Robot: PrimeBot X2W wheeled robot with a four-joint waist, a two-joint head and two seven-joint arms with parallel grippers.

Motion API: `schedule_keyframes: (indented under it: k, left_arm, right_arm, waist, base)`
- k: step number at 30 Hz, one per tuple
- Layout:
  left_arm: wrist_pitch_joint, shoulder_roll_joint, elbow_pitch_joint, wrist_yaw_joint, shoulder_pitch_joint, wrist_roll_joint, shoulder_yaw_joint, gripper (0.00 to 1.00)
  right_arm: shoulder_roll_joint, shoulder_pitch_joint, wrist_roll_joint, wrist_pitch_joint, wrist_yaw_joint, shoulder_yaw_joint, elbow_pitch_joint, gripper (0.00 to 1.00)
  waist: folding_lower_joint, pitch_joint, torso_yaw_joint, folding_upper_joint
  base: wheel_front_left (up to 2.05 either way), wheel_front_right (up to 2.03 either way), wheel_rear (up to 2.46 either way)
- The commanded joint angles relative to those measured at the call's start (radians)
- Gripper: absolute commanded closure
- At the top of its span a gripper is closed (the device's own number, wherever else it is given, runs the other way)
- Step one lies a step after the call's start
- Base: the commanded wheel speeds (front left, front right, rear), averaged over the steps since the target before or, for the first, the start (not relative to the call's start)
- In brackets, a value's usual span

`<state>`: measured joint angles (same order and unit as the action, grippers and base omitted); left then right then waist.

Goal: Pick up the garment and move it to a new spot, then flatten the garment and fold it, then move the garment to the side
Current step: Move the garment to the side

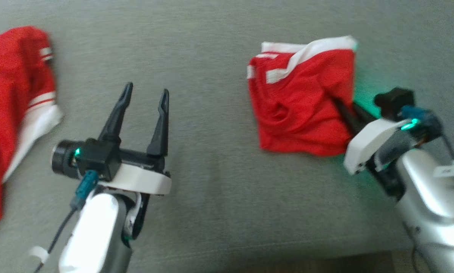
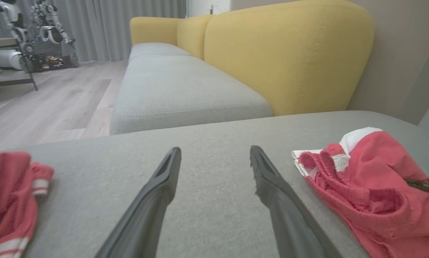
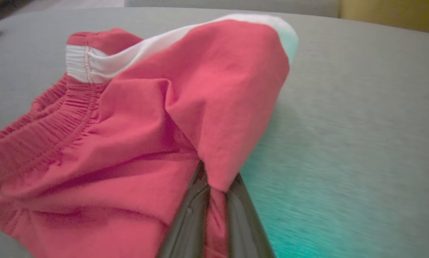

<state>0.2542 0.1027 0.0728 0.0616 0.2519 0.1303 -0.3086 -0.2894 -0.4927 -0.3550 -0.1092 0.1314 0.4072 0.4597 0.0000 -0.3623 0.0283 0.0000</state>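
The garment (image 1: 299, 106) is a crumpled pair of red shorts with white trim, lying right of centre on the grey cushion (image 1: 219, 182). My right gripper (image 1: 340, 104) comes in from the lower right and is shut on a fold at the garment's right edge. In the right wrist view the two dark fingers pinch red cloth of the garment (image 3: 128, 125) at the gripper's tips (image 3: 212, 179). My left gripper (image 1: 147, 91) hovers open over bare cushion to the garment's left, nothing between its fingers. The left wrist view shows that gripper (image 2: 215, 150) with the garment (image 2: 365, 186) at its right.
A second red and white piece of clothing (image 1: 10, 94) lies at the cushion's far left edge, seen also in the left wrist view (image 2: 6, 193). A yellow sofa back (image 2: 289, 53) rises behind. Wooden floor (image 2: 49, 104) and parked robots (image 2: 31, 32) lie beyond.
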Motion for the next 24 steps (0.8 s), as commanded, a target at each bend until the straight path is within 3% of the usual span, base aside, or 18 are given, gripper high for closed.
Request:
schedule_keyframes:
  k: [1,11,24]
  left_arm:
    - [0.008,0.027,-0.039,-0.002,0.045,-0.013,0.039,0.0]
    - [-0.023,0.068,-0.067,-0.017,0.115,-0.04,0.028,0.0]
    - [-0.081,0.107,-0.142,-0.034,0.207,-0.075,0.004,0.0]
  right_arm:
    - [-0.033,-0.03,0.012,-0.006,-0.001,-0.01,-0.041,1.0]
    - [-0.12,-0.175,0.017,0.007,-0.001,-0.128,-0.019,1.0]
    - [-0.179,-0.485,-0.003,0.12,-0.001,-0.208,0.296,1.0]
  waist:
    - [0.0,-0.033,0.067,0.0]
    - [0.0,-0.119,0.184,0.0]
    - [0.0,-0.249,0.187,0.0]
  base:
    - [0.0,0.0,0.0]
    - [0.0,0.0,0.0]
    - [0.0,0.0,0.0]
